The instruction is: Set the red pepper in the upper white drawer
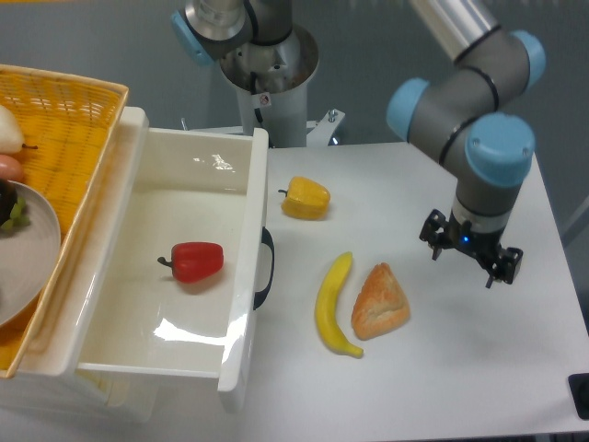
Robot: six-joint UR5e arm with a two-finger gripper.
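Fixed camera view of the table (442, 368). The red pepper (196, 261) lies on its side on the floor of the upper white drawer (235, 313), near the middle, stem pointing toward the left wall and clear of all four walls. The drawer stands pulled open, its dark curved handle (265, 269) facing the table surface. To the right of the drawer front, a yellow pepper (306, 198) rests on the table; below it a banana (332, 306) lies lengthwise, with a piece of bread (378, 302) just beside it on the right, the two close or barely touching. The gripper (471, 261) hangs over the right part of the table, well apart from the drawer and to the right of the bread, its two fingers spread apart and holding nothing. A yellow woven basket (78, 120) sits at the upper left, overlapping the drawer's left wall; a grey plate (32, 267) and some partly visible items lie in it.
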